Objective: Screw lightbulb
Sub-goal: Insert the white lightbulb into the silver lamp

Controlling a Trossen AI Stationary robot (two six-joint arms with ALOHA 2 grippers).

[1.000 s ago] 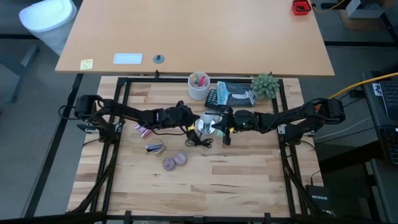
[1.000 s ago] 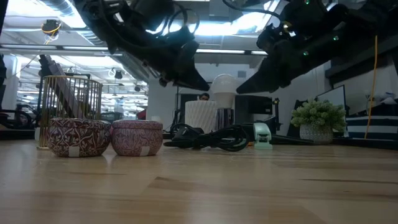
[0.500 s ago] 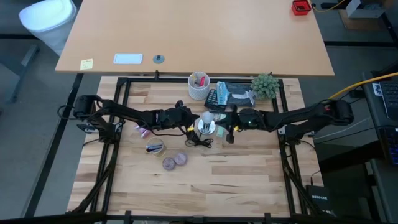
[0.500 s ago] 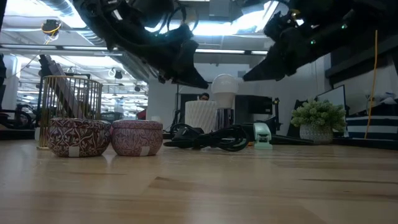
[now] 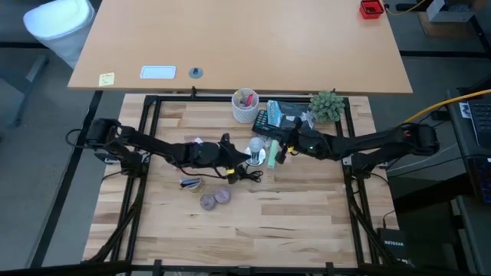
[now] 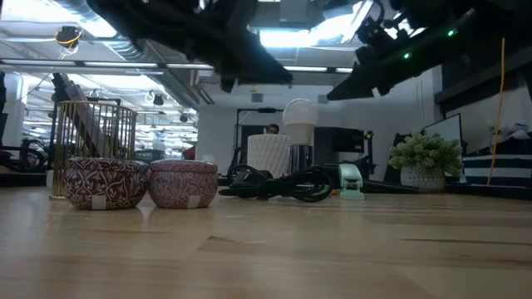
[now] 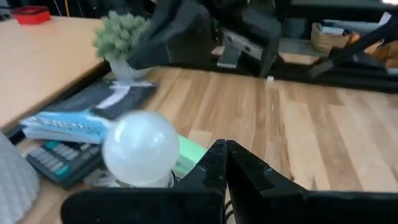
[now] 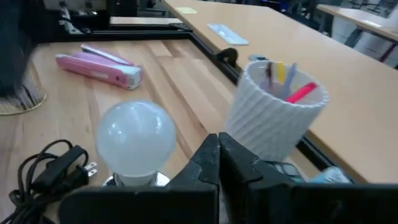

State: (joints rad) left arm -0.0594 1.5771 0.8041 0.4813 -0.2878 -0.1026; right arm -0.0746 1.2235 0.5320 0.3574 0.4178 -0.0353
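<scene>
**Both claws closed beside the standing lightbulb**

The lightbulb (image 5: 255, 146) stands upright, globe up, near the middle of the counter (image 5: 307, 207), its silvery base down in a fitting I cannot make out clearly. A coil of black cable (image 6: 283, 184) lies on the wood just beside it.

My left claw (image 5: 244, 156) is just beside the bulb on one side, fingers pressed tight together and holding nothing. My right claw (image 5: 274, 151) is close on the other side, likewise fully closed and empty. In the low view both hang above the counter, on either side of the bulb, apart from the glass.

Behind the bulb stands the white cup of pens (image 5: 245, 106), with a calculator (image 5: 261, 120) and a small green plant (image 5: 327, 105) further along. Two purple tins (image 5: 215, 198) sit nearer the front edge, and a pink stapler (image 8: 99, 66) lies to my left
</scene>
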